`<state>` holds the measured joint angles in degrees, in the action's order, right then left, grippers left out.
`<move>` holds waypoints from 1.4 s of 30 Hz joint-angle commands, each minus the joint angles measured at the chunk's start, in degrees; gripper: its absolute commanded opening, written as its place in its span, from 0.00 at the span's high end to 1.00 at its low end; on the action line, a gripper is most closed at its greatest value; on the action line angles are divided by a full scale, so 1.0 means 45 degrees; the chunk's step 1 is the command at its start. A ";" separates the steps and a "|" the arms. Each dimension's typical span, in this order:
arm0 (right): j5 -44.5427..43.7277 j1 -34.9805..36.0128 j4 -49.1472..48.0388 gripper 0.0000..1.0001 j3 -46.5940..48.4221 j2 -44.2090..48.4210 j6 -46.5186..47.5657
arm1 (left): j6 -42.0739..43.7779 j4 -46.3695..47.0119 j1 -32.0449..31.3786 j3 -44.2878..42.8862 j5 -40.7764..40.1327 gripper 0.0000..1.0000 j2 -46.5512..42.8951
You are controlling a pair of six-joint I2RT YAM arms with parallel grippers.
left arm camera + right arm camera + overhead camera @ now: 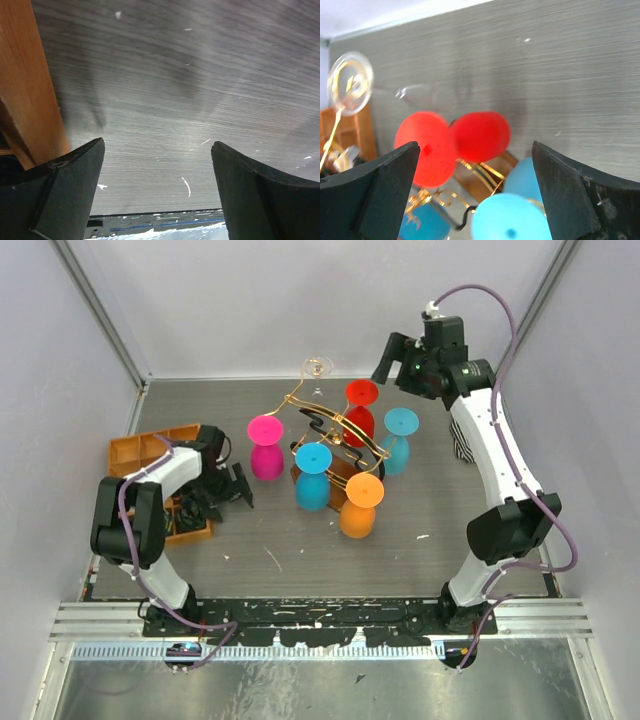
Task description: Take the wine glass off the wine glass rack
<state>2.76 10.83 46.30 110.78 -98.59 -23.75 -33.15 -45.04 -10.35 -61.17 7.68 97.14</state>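
Both grippers spread wide, empty.
Your right gripper (pixel 475 150) hovers above the red wine glass (pixel 361 393), upside down on the curly gold-wire rack (pixel 322 420) below it; left gripper (pixel 157 150) well away.

The wine glass rack (pixel 335 425), curly gold wire with black curved parts on a brown base, is standing mid-counter (pixel 250 560). A clear wine glass (pixel 318 367) is hanging from its far arm. Pink (pixel 265 445), red (pixel 361 405), orange (pixel 361 502) and two blue glasses (pixel 313 475) are hanging foot-up from the others.
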 commanded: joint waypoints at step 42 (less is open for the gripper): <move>0.6693 -0.0429 -0.2571 0.97 -0.1527 0.0268 -0.1552 | 0.1040 -0.3253 0.2338 -0.1809 -0.0035 0.04 -0.5748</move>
<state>30.15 9.74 36.36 104.99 -99.96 -30.02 -29.12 -58.41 0.12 -67.16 7.11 72.38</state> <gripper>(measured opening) 0.070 0.964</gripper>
